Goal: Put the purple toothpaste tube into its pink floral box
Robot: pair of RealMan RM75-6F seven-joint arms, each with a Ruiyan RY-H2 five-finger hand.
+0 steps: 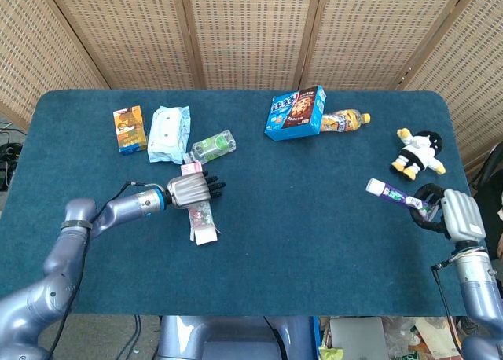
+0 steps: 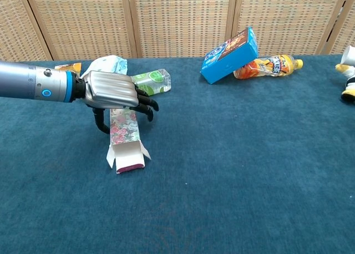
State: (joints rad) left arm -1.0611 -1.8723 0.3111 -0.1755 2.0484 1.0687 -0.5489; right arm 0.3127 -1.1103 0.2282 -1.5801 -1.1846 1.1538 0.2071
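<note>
The pink floral box (image 1: 202,221) (image 2: 126,138) lies flat on the blue table, its open flapped end toward the front edge. My left hand (image 1: 189,192) (image 2: 111,90) lies open over its far half, thumb down on the left side and fingers curled over the right. The purple and white toothpaste tube (image 1: 393,193) is at the right side of the table, held by its tail end in my right hand (image 1: 456,214), cap pointing left. The chest view shows the tube's white cap end at the right edge, but not the right hand.
Behind the left hand are a clear green bottle (image 1: 212,146) (image 2: 152,81), a wipes pack (image 1: 168,132) and a small orange box (image 1: 129,129). A blue cookie box (image 1: 297,112) (image 2: 230,55) and orange bottle (image 1: 344,121) sit at the back; a plush toy (image 1: 419,153) lies right.
</note>
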